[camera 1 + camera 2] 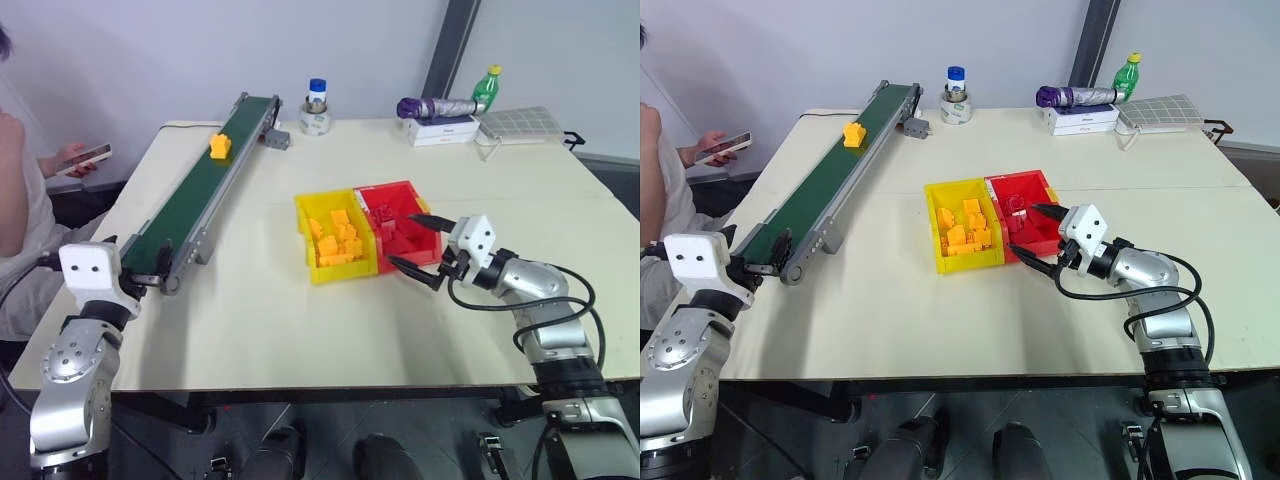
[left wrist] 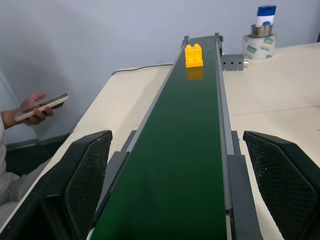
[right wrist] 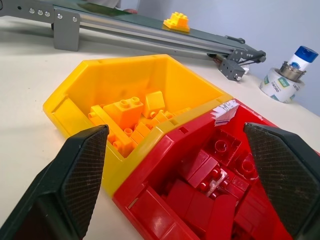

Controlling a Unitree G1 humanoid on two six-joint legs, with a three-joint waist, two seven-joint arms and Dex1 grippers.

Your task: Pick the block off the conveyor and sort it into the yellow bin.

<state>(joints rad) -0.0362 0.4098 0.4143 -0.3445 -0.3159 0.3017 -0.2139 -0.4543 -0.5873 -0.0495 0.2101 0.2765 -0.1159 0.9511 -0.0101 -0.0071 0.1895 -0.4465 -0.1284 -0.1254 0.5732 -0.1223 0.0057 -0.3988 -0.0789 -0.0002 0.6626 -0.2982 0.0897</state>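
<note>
A small yellow-orange block rides on the far part of the dark green conveyor, which runs along the table's left side. My left gripper is open at the belt's near end, one finger on either side of the belt, well short of the block. The yellow bin stands mid-table with several yellow bricks inside. My right gripper hangs open and empty at the red bin's right side, level and pointing toward both bins.
A red bin of red bricks touches the yellow bin's right side. A person holding a phone sits at the table's left edge. A jar, a box with an umbrella and bottle, and a white tray line the far edge.
</note>
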